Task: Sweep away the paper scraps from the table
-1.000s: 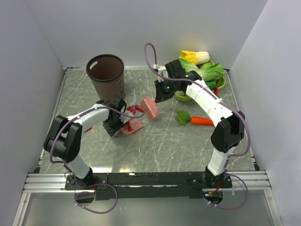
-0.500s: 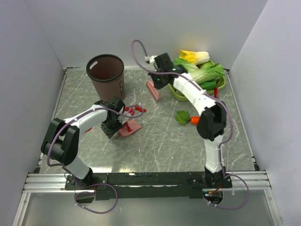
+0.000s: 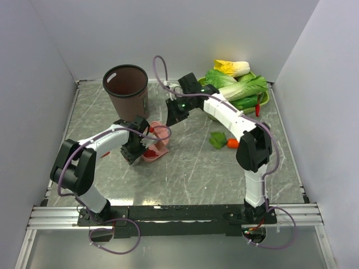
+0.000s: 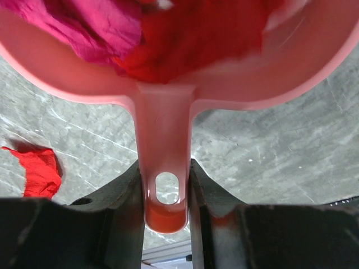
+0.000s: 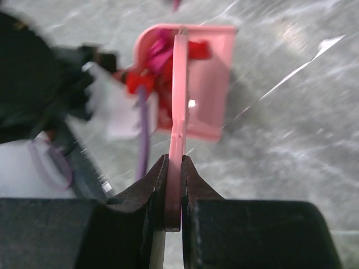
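On the grey table point(image 3: 190, 174), my left gripper point(image 3: 136, 147) is shut on the handle of the pink dustpan point(image 3: 156, 149). In the left wrist view the handle point(image 4: 165, 162) sits clamped between both fingers. Red and magenta paper scraps point(image 4: 168, 39) lie heaped in the pan. One loose red scrap point(image 4: 39, 171) lies on the marble left of the handle, and it also shows as a scrap point(image 3: 105, 154) beside the left arm. My right gripper point(image 3: 175, 111) is shut on the thin pink brush point(image 5: 176, 140). The brush reaches edge-on over the pan point(image 5: 207, 84) and its scraps point(image 5: 151, 73).
A brown bin point(image 3: 125, 89) stands at the back left, just behind the dustpan. A green bowl point(image 3: 216, 116) of leafy vegetables sits at the back right, with a red chili point(image 3: 257, 108) on its right side. A green leaf point(image 3: 217, 139) and an orange carrot point(image 3: 232, 143) lie beside the right arm.
My right arm has swung the brush from mid-table toward the back, then left and down over the dustpan. The left gripper has kept the pan in nearly the same spot.
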`<action>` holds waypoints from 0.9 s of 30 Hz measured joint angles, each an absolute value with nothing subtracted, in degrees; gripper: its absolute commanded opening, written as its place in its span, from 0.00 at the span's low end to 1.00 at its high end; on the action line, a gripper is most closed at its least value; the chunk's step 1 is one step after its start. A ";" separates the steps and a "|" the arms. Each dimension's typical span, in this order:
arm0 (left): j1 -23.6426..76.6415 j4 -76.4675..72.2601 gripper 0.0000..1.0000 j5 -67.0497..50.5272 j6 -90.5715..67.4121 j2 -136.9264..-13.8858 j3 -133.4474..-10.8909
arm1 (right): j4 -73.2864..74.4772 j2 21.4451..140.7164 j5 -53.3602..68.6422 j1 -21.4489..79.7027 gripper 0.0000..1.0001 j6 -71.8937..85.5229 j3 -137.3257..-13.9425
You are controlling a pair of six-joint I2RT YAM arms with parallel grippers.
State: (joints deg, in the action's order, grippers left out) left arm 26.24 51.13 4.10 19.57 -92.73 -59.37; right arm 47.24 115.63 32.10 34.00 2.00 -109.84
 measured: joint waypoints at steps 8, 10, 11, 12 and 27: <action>25.74 49.52 0.01 4.89 19.16 -87.66 -54.85 | 48.01 110.96 33.98 29.23 0.00 1.37 -109.19; 24.67 50.28 0.01 4.78 19.16 -84.90 -53.54 | 48.03 110.89 32.71 28.56 0.00 0.23 -109.23; 23.62 50.83 0.01 4.80 19.16 -83.20 -52.86 | 48.05 110.89 31.92 28.42 0.00 -0.43 -109.25; 22.39 51.40 0.01 4.80 19.18 -81.73 -52.42 | 48.12 110.89 31.20 28.42 0.00 -1.13 -109.25; 3.73 58.76 0.01 13.10 29.74 -60.99 -49.82 | 48.49 112.88 21.17 35.81 0.00 -8.69 -114.76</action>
State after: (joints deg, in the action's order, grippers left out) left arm 3.73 58.76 13.10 29.74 -60.99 -49.82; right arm 48.49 112.88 21.17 35.81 -8.69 -114.76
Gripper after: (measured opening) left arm 0.341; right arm 0.155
